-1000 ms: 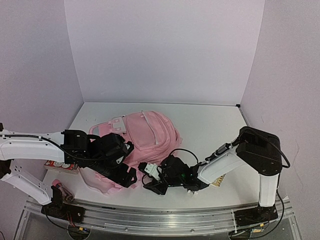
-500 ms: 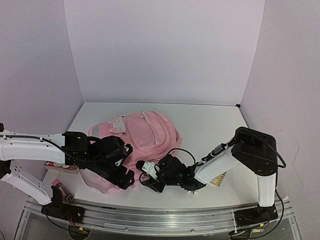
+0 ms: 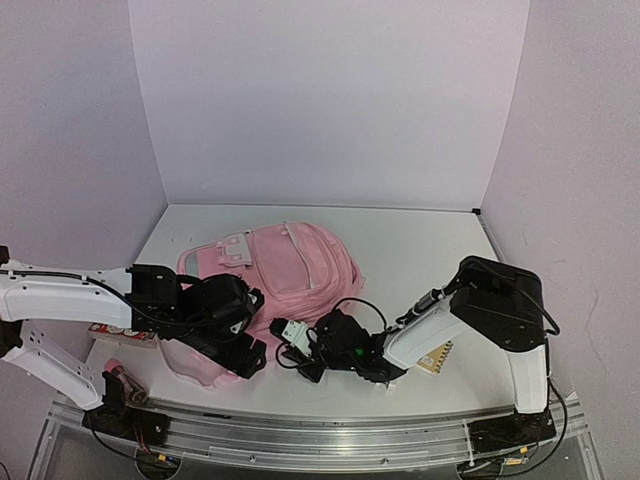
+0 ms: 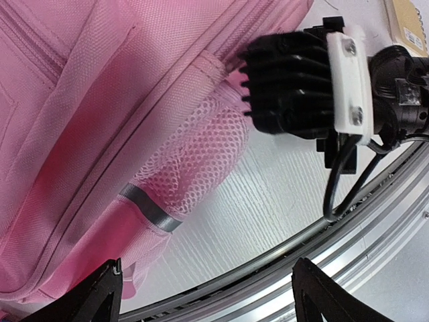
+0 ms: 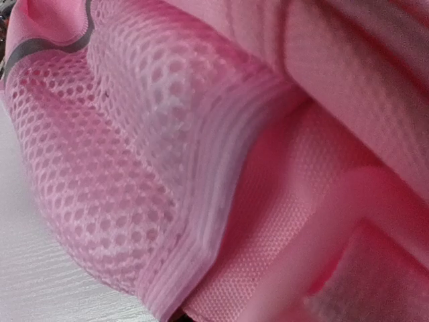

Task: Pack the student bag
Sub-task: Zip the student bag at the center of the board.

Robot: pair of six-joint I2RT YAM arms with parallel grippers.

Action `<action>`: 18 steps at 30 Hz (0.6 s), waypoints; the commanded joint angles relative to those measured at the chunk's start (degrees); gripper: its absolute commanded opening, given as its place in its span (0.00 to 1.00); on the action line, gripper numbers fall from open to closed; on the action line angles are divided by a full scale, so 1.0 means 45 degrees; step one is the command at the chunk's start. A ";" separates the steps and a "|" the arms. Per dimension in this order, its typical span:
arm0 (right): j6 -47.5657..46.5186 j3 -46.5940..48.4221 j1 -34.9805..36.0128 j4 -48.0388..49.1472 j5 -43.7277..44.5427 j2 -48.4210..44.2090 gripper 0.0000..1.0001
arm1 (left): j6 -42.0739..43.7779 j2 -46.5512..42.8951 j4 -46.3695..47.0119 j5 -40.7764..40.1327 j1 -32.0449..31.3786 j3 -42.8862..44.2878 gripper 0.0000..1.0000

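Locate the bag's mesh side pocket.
Left wrist view: the mesh pocket sits centre, on the student bag's edge, just left of the right arm.

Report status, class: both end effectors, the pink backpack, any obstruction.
Left end effector open beside the mesh side pocket. Right end effector pressed close to that pocket, jaws unseen. Pink backpack lying flat on the table. Nothing seen in the way.

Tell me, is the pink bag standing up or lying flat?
Lying flat: the bag spreads across the table, its broad front facing up.
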 commanded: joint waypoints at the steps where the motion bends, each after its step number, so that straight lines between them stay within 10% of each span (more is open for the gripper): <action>1: 0.0094 -0.0828 0.0003 0.0578 0.0360 -0.1008 0.02 | 0.0253 0.0481 0.0026 -0.0729 -0.0059 0.0420 0.85; 18: 0.2953 -0.0827 0.0020 -0.2837 -0.0992 -0.3476 0.00 | -0.1997 0.4052 -0.0217 -0.5167 -0.2043 0.0676 0.79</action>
